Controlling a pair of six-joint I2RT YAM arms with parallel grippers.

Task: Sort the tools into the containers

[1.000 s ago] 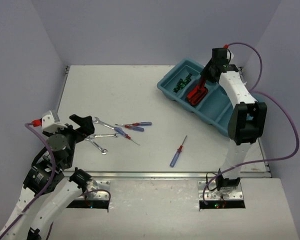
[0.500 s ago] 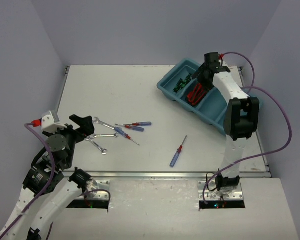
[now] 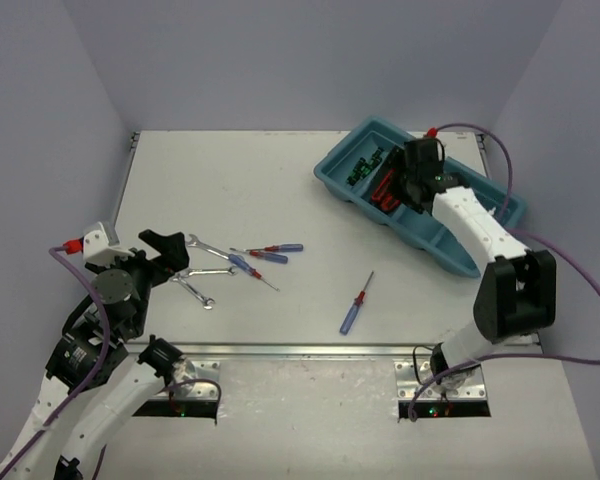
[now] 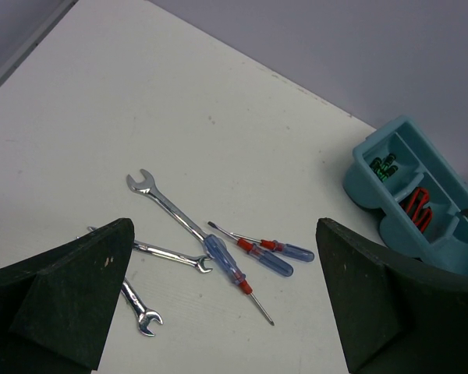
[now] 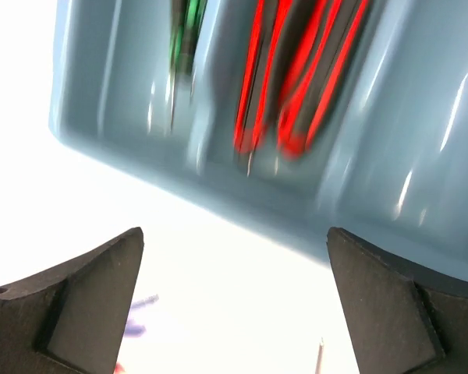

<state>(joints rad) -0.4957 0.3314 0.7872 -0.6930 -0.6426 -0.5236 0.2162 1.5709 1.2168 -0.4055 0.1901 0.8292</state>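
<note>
Right end effector [image 3: 410, 188] spread, empty over tray [image 3: 332, 172]; lone blue-and-red screwdriver [image 3: 355, 305] lies on desk [image 3: 230, 180] toward its near-left, axis roughly near-to-far, right arm [image 3: 480, 225] closer than left.

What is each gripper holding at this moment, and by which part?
Nothing is held. The left gripper and the right gripper both have open, empty jaws.
</note>
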